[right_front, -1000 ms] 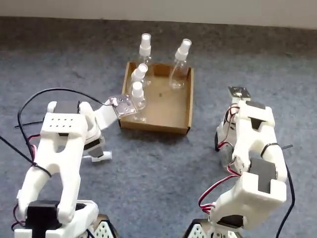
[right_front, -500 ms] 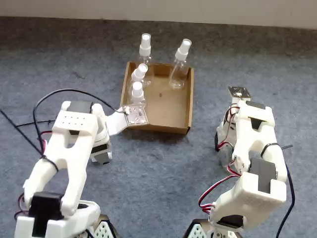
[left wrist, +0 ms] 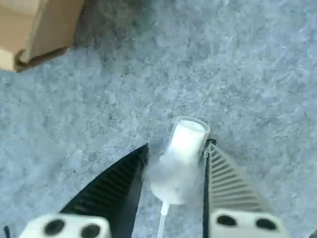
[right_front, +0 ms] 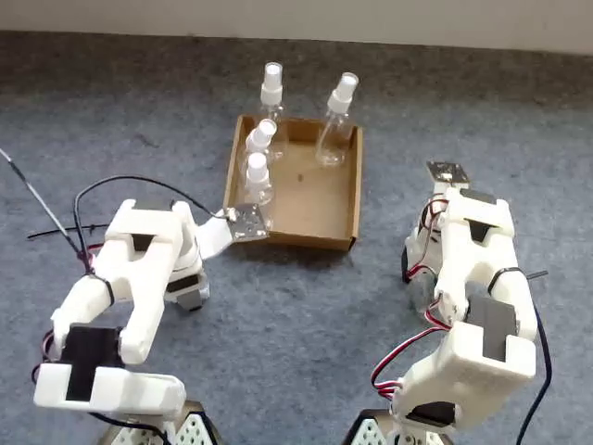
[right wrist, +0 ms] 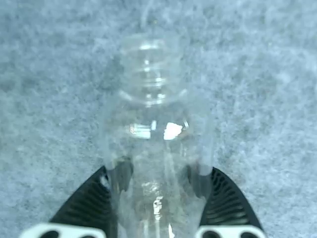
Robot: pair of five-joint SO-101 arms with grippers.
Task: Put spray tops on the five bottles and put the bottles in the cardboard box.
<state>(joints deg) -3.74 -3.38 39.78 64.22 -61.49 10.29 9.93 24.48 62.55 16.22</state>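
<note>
The cardboard box lies on the carpet at the middle back, and its corner shows in the left wrist view. Several clear bottles with white spray tops stand in it: two by the left wall, one at the back left and one at the back right. My left gripper points down at the carpet just in front of the box's near left corner, closing on a white spray top whose thin tube runs back towards the camera. My right gripper is shut on a clear bottle with a bare threaded neck.
Grey carpet covers the whole floor, with free room between the two arms. The left arm stands front left with black cables trailing to its left. The right arm stands folded at the front right, to the right of the box.
The left arm has turned and drawn its wrist from the box's left wall towards the near left corner, bending lower over the carpet. The right arm has kept still.
</note>
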